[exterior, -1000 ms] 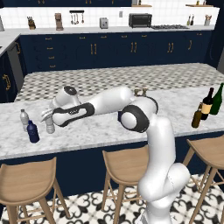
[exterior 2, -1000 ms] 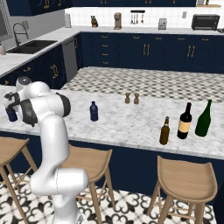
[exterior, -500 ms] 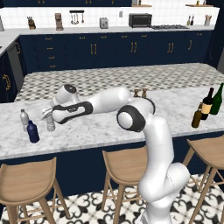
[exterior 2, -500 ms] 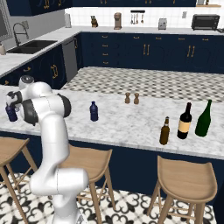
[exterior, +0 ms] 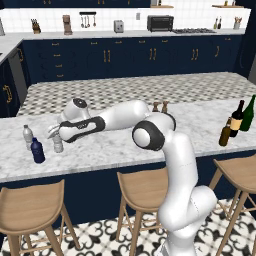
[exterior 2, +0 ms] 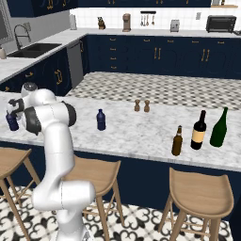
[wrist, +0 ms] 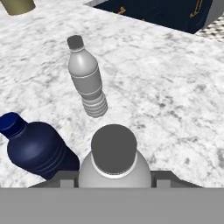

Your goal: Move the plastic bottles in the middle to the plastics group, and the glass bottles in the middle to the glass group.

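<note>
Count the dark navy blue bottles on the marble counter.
2. One navy bottle stands at the counter's far left with the clear bottle, just beyond the end effector. The other navy bottle stands alone mid-counter. None seem hidden.

Navy bottle [wrist: 37,148] and grey bottle [wrist: 87,78] close ahead.

Glossy white arm [exterior: 170,150], dark joints, black-banded forearm

Clear grey plastic bottle [wrist: 114,162] upright right under hand, cap up, btwn fingertips. Plastics pair just ahead: grey one [wrist: 86,78] upright, navy one [wrist: 35,150] just beside. Second navy bottle [exterior 2: 100,119], amber bottle [exterior 2: 177,141], green [exterior 2: 219,128] & dark [exterior 2: 199,131] wine bottles well apart from hand.
</note>
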